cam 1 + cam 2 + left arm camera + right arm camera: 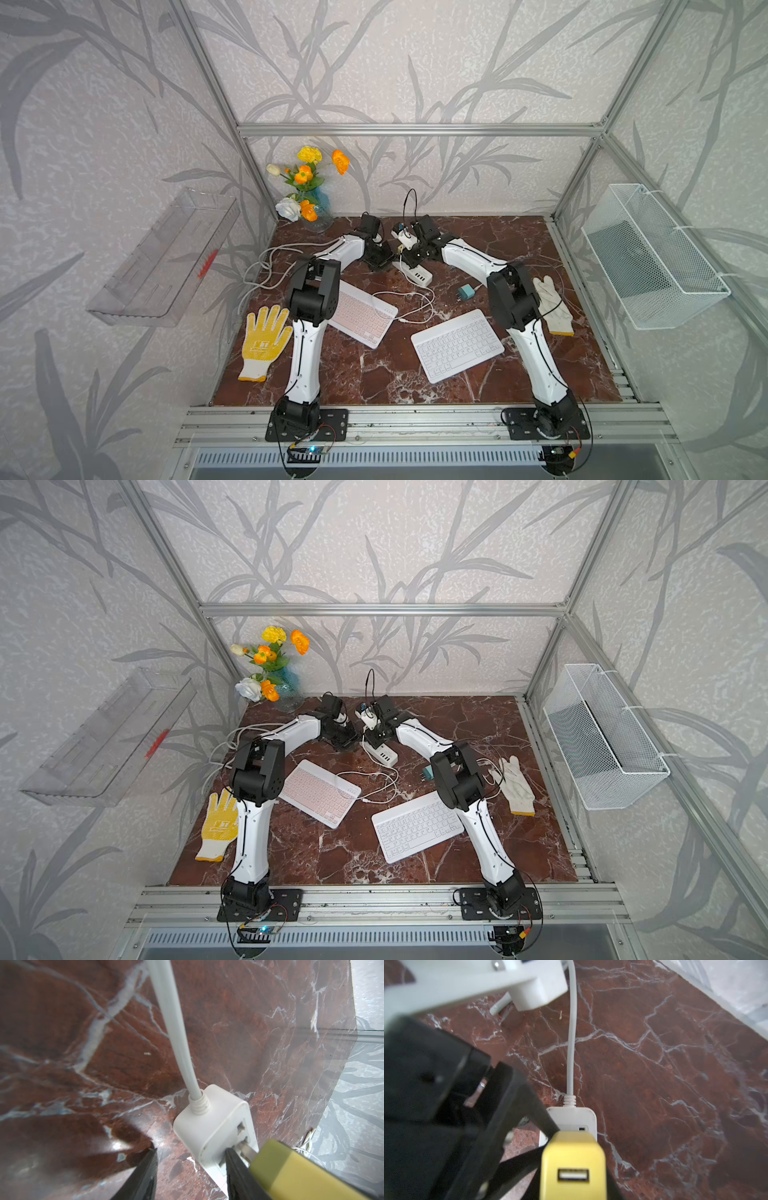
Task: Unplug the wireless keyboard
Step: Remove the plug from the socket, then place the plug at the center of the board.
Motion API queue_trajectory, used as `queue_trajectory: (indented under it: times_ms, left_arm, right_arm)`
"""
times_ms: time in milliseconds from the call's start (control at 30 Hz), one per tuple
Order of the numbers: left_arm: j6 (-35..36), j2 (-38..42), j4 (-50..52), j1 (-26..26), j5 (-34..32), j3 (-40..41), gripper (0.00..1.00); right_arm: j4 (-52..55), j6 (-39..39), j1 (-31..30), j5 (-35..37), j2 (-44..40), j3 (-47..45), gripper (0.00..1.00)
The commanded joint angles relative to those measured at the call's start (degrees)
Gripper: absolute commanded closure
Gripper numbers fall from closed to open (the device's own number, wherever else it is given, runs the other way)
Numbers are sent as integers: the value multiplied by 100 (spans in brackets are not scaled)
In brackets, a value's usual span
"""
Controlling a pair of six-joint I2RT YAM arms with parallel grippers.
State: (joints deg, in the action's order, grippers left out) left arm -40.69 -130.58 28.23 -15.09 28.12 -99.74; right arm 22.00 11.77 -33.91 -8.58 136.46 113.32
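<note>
Yellow charger (573,1167) in right end effector (576,1147); yellow glove (268,324)'s logo (260,345) illegible.

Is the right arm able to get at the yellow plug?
Looks like yes: the right claw is shut around the yellow plug, whose metal prong shows partly out of the white power strip. The half-shut left claw is at the strip, not blocking.

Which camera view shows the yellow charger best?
The right wrist view: the yellow charger fills the foreground, its USB port facing the camera. The left wrist view shows its side and prongs at the power strip. In a top view it is only a tiny speck.
</note>
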Motion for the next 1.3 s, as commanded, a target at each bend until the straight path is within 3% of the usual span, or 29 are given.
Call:
queue_trajectory:
  times_ms: [0, 167, 367, 500, 733, 867, 1033, 1267]
  left_arm:
    - [34, -398, 519, -90, -312, 255, 48]
    - [30, -342, 506, -117, -164, 159, 48]
    - [199, -114, 573, -117, 204, -149, 43]
    - [307, 112, 615, -110, 434, -246, 35]
    - [367, 841, 181, -98, 903, 6, 18]
    - [395, 1276, -136, -73, 1194, 445, 16]
    - [107, 1978, -381, 233, 833, 1346, 16]
    - [105, 2573, -465, 685, 677, 2210, 16]
  right_arm:
    - [-228, 239, -217, 522, -501, -335, 88]
    - [-83, -30, 125, -51, -755, -435, 88]
    - [-353, -841, 744, -2047, -1054, -844, 88]
    - [-1021, -1513, 1037, -2843, -1307, -1409, 88]
    - [-864, -1445, 1053, -3317, -1542, -1682, 88]
    - [-855, -1356, 997, -3801, -1562, -1846, 87]
    - [-232, -1057, 790, -4015, -1246, -1444, 87]
    - [472, -922, 298, -3799, -564, -688, 86]
